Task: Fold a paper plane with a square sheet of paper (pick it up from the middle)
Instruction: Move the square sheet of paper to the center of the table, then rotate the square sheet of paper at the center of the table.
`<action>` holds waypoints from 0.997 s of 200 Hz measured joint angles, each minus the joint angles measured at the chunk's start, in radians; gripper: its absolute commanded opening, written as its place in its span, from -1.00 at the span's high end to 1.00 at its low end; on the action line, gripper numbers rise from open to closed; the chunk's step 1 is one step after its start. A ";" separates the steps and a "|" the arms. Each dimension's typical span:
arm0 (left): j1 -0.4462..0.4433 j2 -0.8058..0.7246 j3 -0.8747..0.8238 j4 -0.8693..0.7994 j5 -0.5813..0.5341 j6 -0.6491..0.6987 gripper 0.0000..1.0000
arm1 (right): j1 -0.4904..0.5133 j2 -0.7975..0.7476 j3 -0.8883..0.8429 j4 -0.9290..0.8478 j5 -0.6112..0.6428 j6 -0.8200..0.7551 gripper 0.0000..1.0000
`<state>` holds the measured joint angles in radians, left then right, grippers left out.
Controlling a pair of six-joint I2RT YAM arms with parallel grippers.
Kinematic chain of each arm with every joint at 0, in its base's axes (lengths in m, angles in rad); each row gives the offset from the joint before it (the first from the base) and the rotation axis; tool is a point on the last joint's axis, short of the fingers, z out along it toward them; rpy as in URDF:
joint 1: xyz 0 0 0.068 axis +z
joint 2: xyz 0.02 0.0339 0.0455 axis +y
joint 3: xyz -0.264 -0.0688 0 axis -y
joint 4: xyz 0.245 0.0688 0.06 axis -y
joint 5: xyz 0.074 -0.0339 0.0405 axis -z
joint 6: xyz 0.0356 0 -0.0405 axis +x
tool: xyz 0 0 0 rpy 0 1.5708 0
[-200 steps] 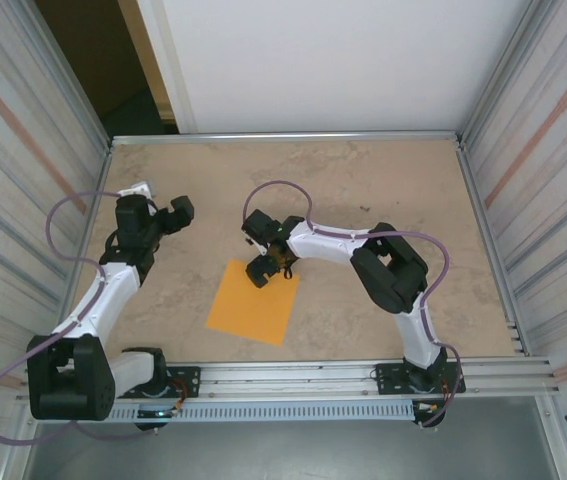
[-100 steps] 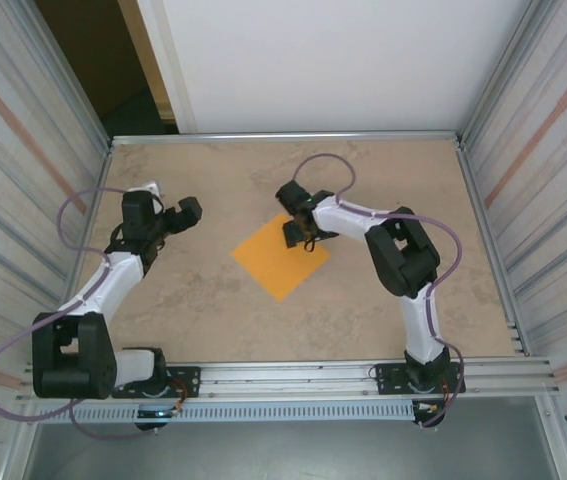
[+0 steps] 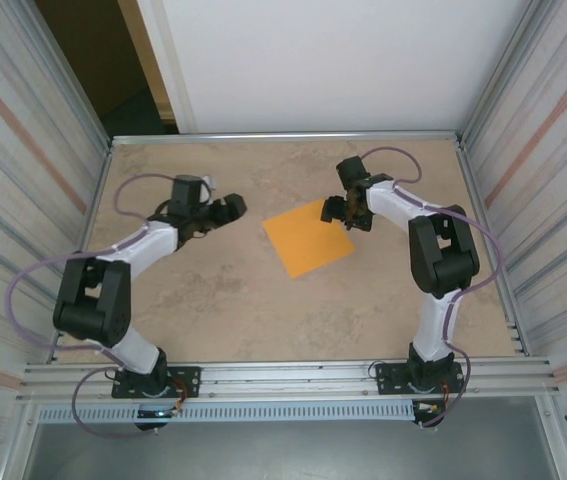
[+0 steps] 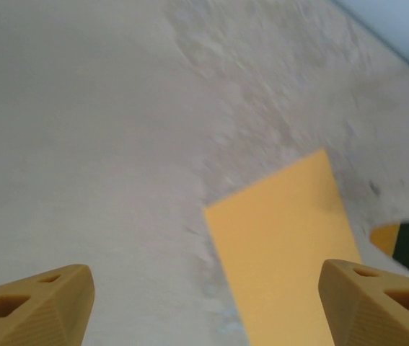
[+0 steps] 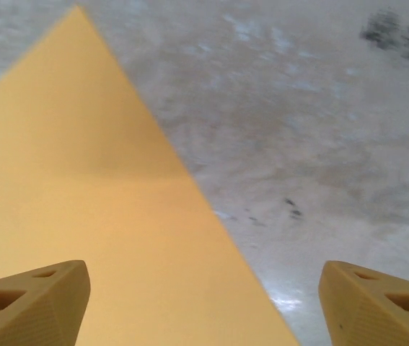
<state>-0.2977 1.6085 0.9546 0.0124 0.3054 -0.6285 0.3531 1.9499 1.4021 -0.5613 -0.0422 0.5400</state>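
Here, a mottled beige tabletop (image 3: 213, 300) with a stone pattern lies between ribbed metal side walls (image 3: 23, 220) and a white back wall (image 3: 343, 60). A dark doorway (image 3: 93, 70) opens at the far left. The orange sheet of paper (image 3: 308, 238) lies flat, right of centre. The left hand (image 3: 227, 209) hovers well to its left, fingers apart and empty. The right hand (image 3: 337, 208) is over the sheet's far corner, fingers likewise apart.

Beige, marble-patterned worktop (image 3: 223, 300), edged by a thin metal rim (image 3: 283, 136). Lying flat on it, a little right of centre in the far half: thin bright orange square sheet of paper (image 3: 308, 237), unfolded, turned askew. Small dark specks (image 5: 291, 207) on the surface just beside the sheet's edge.
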 measured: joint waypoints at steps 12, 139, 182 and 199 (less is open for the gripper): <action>-0.050 0.045 0.012 0.008 0.026 -0.051 -0.51 | -0.002 0.002 0.000 0.018 -0.050 -0.001 -0.44; -0.176 0.231 0.075 0.089 0.133 -0.270 -0.37 | -0.003 0.077 -0.012 0.084 -0.143 0.101 -0.26; -0.176 0.262 0.139 0.042 0.158 -0.245 -0.37 | 0.068 -0.047 -0.182 0.124 -0.066 0.335 -0.30; -0.176 0.263 0.141 0.034 0.168 -0.238 -0.36 | 0.094 -0.097 -0.248 0.143 -0.067 0.432 -0.29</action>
<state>-0.4736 1.8717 1.0958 0.0467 0.4732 -0.8665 0.4469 1.8526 1.1542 -0.4187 -0.1093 0.9718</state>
